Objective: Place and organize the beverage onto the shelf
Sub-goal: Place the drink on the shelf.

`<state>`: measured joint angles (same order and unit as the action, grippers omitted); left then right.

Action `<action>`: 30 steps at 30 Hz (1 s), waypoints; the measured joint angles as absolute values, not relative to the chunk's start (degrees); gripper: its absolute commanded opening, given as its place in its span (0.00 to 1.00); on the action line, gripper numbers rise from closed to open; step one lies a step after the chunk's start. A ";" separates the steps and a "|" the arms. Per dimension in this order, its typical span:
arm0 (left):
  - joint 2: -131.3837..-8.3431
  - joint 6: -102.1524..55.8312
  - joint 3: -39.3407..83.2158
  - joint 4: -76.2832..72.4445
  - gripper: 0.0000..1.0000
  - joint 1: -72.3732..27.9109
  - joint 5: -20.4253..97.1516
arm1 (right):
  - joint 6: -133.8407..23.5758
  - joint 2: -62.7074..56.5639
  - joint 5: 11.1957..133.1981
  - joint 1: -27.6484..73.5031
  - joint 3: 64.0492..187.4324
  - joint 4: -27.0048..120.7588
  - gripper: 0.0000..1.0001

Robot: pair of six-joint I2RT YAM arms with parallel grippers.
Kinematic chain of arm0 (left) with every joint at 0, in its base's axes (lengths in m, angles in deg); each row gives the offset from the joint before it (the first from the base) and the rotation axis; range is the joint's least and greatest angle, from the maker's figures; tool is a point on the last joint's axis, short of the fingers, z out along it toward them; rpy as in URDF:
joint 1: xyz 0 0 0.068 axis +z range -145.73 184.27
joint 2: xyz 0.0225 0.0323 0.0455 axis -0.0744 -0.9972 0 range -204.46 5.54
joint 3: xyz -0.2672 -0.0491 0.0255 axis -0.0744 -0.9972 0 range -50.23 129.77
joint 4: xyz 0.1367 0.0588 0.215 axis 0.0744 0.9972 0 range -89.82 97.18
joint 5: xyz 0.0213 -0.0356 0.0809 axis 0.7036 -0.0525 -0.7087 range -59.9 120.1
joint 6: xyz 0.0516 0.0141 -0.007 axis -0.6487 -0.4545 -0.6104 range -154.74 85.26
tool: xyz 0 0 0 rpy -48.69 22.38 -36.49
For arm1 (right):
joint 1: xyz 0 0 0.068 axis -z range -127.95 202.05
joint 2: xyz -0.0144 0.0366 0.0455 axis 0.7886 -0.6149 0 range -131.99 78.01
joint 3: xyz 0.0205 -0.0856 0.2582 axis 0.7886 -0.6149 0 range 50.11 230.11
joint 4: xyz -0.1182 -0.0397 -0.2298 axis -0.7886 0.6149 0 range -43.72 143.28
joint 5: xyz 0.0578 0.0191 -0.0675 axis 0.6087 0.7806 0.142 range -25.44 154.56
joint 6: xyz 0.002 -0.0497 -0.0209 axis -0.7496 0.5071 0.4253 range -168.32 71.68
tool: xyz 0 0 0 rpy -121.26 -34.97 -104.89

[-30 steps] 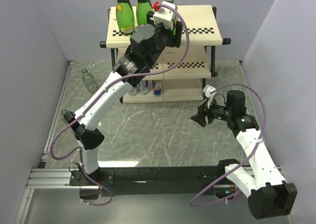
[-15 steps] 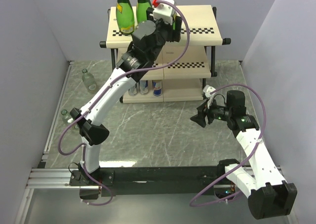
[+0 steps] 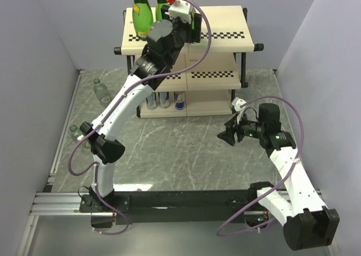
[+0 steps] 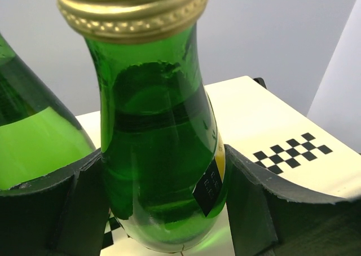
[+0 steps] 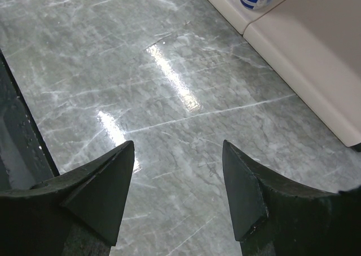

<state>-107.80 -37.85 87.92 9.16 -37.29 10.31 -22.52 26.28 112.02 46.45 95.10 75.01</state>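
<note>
— What is standing far left?
— Two clear bottles are standing on the marble table [image 3: 169, 149], apart from the shelf [image 3: 225, 29].
— And up top?
— Two green bottles [image 3: 142, 16] are standing at the left end of the shelf's top board. Just beside them the left gripper [image 4: 163, 177] is pinching a third green bottle [image 4: 161, 132], both fingers [image 4: 254, 199] pressing its body.
— The right gripper [image 3: 227, 136]?
— It is hovering over the marble in front of the shelf, jaws spread.
</note>
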 measured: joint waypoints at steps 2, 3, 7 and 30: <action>-107.88 -37.48 87.92 9.16 0.00 -37.34 10.70 | -22.52 26.28 112.11 46.45 95.10 75.01 0.70; -107.88 -37.20 87.92 9.18 0.00 -37.31 10.94 | -22.52 26.28 112.21 46.45 95.10 75.01 0.70; -107.86 -36.57 87.92 8.89 0.00 -37.31 12.98 | -22.47 26.28 112.63 46.45 95.10 75.03 0.70; -80.30 -23.98 70.12 11.71 0.00 -37.34 43.16 | -27.67 31.86 118.40 46.62 117.48 79.21 0.70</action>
